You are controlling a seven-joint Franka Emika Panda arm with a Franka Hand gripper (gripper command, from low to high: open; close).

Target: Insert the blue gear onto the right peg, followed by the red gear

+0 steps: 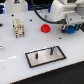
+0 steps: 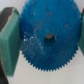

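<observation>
1. Blue gear (image 2: 46, 36): shown in the wrist view as a large toothed disc with a dark centre hole, held flat between two teal finger pads (image 2: 10, 41); one pad is seen touching its toothed rim, the other only at the frame's edge.
2. Gripper (image 2: 46, 37): clenched on the blue gear, the jaws set on opposite sides of the disc. In the exterior view the arm (image 1: 67, 12) is seen at the back of the table (image 1: 15, 60), beyond the grey plate (image 1: 45, 56).
3. Red gear (image 1: 45, 27): lying on the table behind the grey plate, apart from it.
4. Right peg (image 1: 51, 50): standing upright on the grey plate, bare.
5. Beige block (image 1: 19, 27): placed behind the plate, toward the exterior view's left.
</observation>
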